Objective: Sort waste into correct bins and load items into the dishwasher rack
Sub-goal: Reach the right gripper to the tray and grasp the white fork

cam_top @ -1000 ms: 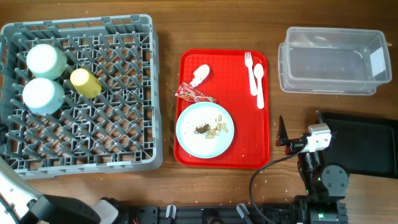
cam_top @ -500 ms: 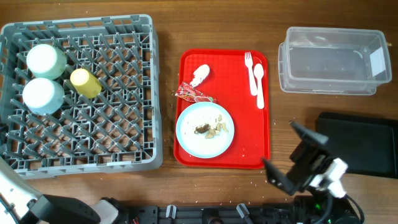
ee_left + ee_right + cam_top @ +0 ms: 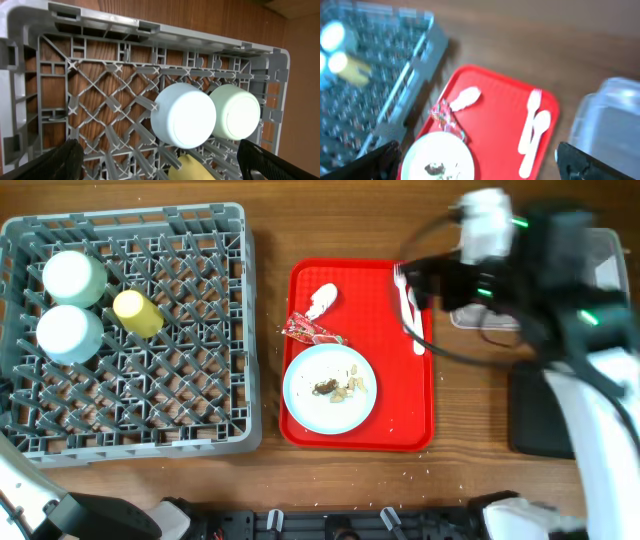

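The grey dishwasher rack holds a yellow cup, a pale mint bowl and a pale blue bowl. The red tray holds a white plate with food scraps, a white napkin, a red wrapper, a fork and a spoon. My right gripper is open and empty, raised above the tray's right side. Its blurred wrist view shows the plate, fork and spoon. My left gripper is open over the rack, above the cup.
The clear tub stands at the back right, largely behind my right arm. The black tray lies at the front right, partly covered by the arm. The red tray sits in the middle.
My right arm has risen from the table's front right and swung back and left, now over the tray's right side and the tub. Nothing on the table has moved.
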Controlling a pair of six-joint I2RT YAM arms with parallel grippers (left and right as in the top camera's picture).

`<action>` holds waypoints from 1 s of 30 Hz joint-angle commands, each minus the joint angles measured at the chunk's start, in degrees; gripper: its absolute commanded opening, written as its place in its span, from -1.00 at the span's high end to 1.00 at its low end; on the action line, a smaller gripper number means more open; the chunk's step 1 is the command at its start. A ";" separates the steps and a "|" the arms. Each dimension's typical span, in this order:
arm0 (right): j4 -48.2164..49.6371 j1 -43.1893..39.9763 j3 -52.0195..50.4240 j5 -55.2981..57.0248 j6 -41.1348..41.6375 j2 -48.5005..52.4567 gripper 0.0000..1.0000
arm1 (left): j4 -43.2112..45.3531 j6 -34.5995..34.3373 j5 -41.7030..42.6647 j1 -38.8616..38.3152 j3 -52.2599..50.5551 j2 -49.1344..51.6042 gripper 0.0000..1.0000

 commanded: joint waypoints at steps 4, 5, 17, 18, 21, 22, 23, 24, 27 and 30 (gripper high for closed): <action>1.51 3.96 1.64 -5.20 12.44 21.42 -1.00 | 0.00 -0.48 -0.13 0.07 0.00 0.33 -1.00; 3.34 4.02 1.64 -7.50 12.00 24.59 -1.00 | 0.00 -0.48 -0.15 0.07 0.00 0.33 -1.00; 7.61 8.79 1.25 26.01 17.07 36.26 -0.33 | 0.00 -0.48 -0.13 0.07 0.00 0.33 -1.00; 7.37 7.06 1.25 20.65 13.92 38.38 -0.20 | 0.00 -0.48 -0.13 0.07 0.00 0.33 -1.00; 6.47 3.74 1.25 17.25 11.15 41.90 0.09 | 0.00 -0.48 -0.13 0.07 0.00 0.33 -1.00; 6.43 3.13 1.25 17.35 8.28 42.18 -0.01 | 0.00 -0.48 -0.13 0.07 0.00 0.33 -1.00; 6.62 2.91 1.25 17.49 6.08 42.18 -0.06 | 0.00 -0.48 -0.13 0.07 0.00 0.33 -1.00; 6.88 2.67 1.25 17.73 4.50 42.18 -0.21 | 0.00 -0.48 -0.13 0.07 0.00 0.33 -1.00; 8.20 1.29 1.25 13.27 1.44 43.23 -0.21 | 0.00 -0.48 -0.13 0.07 0.00 0.33 -1.00; 9.92 1.27 1.25 12.74 1.88 44.09 -0.18 | 0.00 -0.48 -0.15 0.07 0.00 0.33 -1.00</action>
